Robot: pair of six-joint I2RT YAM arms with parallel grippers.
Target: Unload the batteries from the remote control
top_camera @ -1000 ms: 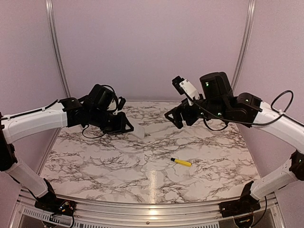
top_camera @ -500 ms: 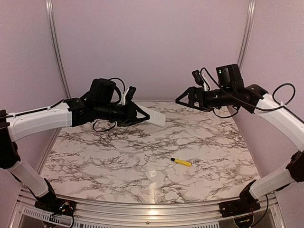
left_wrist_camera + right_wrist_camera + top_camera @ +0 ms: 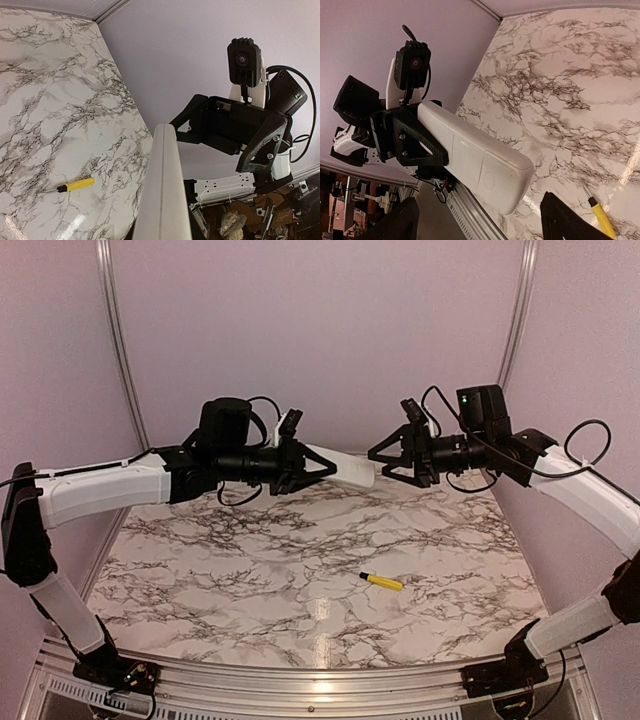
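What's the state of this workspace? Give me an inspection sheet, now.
Surface: marbled tabletop, no spills seen.
Job's things: remote control held in the air, cover looks shut; batteries: nothing seen.
Clutter: yellow stick with black tip lying on the tabletop.
Grippers: left gripper shut on the remote control; right gripper open, facing its free end, not touching.
Cables: black loops at both wrists.
Surroundings: lilac walls, metal rail at near edge.

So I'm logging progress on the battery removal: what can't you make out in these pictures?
Batteries: none visible in any view; the remote control shows only white faces, its bay unseen.
Left gripper fingers: hidden behind the remote control in the left wrist view.
Right gripper fingers: mostly cut off by the right wrist view's bottom edge.
Yellow stick: cut off by the same edge.
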